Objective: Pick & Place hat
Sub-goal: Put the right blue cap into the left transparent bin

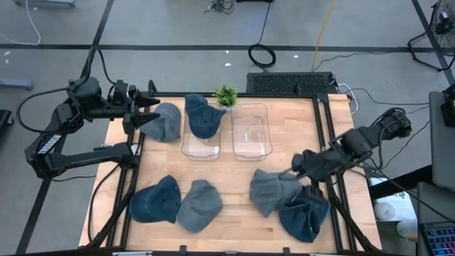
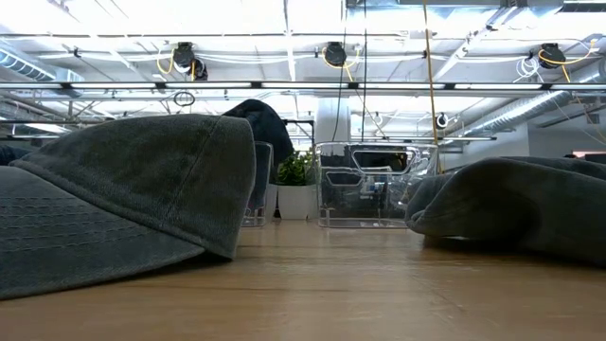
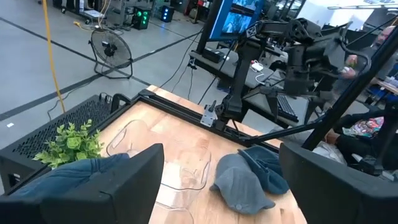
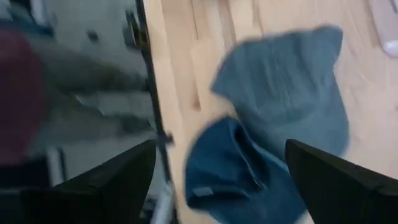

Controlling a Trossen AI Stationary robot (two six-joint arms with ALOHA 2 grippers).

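Note:
Several denim hats lie crown-up on the wooden table. A dark blue hat (image 1: 202,114) (image 2: 260,123) sits in the left clear bin (image 1: 192,147). A grey-blue hat (image 1: 162,121) lies beside that bin. My left gripper (image 1: 148,110) (image 3: 221,149) hovers open next to it, above the table's far left corner. A grey hat (image 1: 272,190) (image 4: 286,93) and a dark blue hat (image 1: 304,213) (image 4: 236,168) overlap at the near right. My right gripper (image 1: 295,167) (image 4: 219,146) hangs open above those two.
An empty clear bin (image 1: 250,131) (image 2: 365,185) stands right of the filled one, and a small green plant (image 1: 226,94) stands behind both. A dark blue hat (image 1: 155,200) and a grey hat (image 1: 199,205) (image 2: 123,199) lie at the near left. Bare wood shows mid-table.

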